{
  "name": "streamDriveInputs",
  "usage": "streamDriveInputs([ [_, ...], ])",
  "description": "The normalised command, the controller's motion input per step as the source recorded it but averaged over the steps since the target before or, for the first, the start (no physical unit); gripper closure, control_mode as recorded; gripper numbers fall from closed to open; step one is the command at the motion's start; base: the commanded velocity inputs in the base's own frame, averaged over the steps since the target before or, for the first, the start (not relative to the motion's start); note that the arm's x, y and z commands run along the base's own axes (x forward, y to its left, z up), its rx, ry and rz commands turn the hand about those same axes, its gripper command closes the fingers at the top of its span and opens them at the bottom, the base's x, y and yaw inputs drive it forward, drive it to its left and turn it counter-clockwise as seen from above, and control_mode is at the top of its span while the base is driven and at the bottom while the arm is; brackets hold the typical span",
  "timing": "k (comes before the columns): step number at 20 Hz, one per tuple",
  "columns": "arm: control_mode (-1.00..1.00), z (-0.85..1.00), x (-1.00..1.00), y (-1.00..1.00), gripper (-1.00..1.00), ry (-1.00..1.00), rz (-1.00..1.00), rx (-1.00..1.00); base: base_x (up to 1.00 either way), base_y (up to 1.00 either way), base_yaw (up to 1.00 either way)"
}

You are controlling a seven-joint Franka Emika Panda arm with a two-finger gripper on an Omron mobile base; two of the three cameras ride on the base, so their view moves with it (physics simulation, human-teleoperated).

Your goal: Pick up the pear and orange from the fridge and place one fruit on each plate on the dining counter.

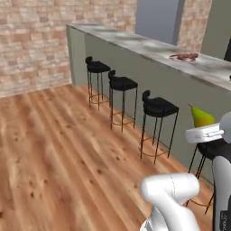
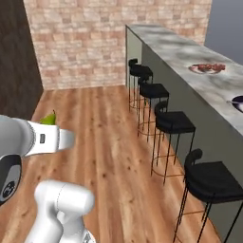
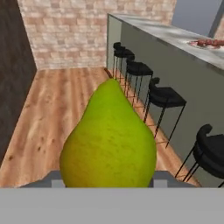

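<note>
From the left base view, I have the pear (image 1: 201,118) carried upright above the white hand, tip up, level with the stool seats, presumably so it clears them on the way to the desk (image 1: 149,46); one red-rimmed plate (image 1: 184,57) lies there, and I count three whole stools with a fourth partly behind the arm. In the right base view, I see the pear's tip (image 2: 49,118) behind the forearm, four stools, the red-rimmed plate (image 2: 207,68) and the edge of a dark-rimmed second plate (image 2: 238,102). In the hand view, the fingers (image 3: 108,178) are clenched on the pear's (image 3: 109,140) base.
</note>
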Motion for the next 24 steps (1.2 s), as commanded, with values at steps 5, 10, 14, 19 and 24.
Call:
streamDriveInputs([
  [5, 1.0, 0.0, 0.0, 0.0, 1.0, 0.0, 0.0, 0.0, 0.96, 0.54, -0.47],
  [10, 1.0, 0.0, 0.0, 0.0, 1.0, 0.0, 0.0, 0.0, 0.94, 0.62, -0.47],
  [14, 1.0, 0.0, 0.0, 0.0, 1.0, 0.0, 0.0, 0.0, 0.89, 0.59, -0.47],
  [19, 1.0, 0.0, 0.0, 0.0, 1.0, 0.0, 0.0, 0.0, 0.83, 0.58, -0.49],
  [24, 1.0, 0.0, 0.0, 0.0, 1.0, 0.0, 0.0, 0.0, 0.76, 0.41, -0.5],
])
